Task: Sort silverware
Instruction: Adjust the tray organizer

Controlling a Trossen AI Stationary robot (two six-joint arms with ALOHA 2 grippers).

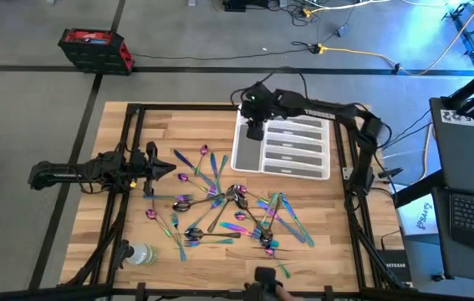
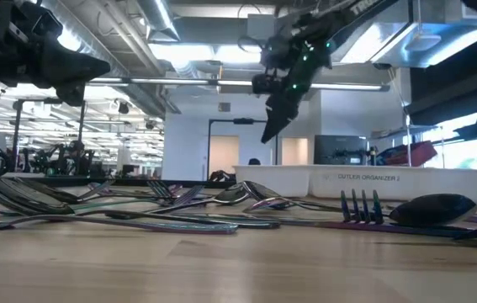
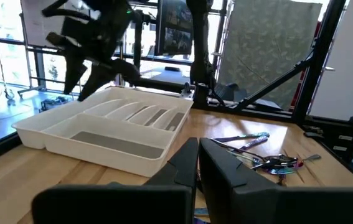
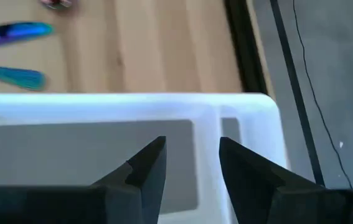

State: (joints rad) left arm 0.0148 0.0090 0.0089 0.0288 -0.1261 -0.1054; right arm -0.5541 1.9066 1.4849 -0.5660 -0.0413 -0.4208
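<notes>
The right gripper (image 4: 192, 163) hung open and empty over the white tray (image 1: 324, 171). The left gripper (image 1: 168, 168) waited shut beside the silverware (image 1: 228, 207), which lay scattered on the table (image 1: 337, 242).

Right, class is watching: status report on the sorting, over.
Left gripper shut, waiting at table's left. Right gripper open, empty, above white tray. Silverware scattered on table, unsorted. Nothing blocking.

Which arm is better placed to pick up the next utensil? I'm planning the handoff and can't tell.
Probably the left. Its end effector, shut and empty, sits at the edge of the silverware pile. The right end effector hangs open and empty over the white tray's far-left corner, farther from the pile.
</notes>
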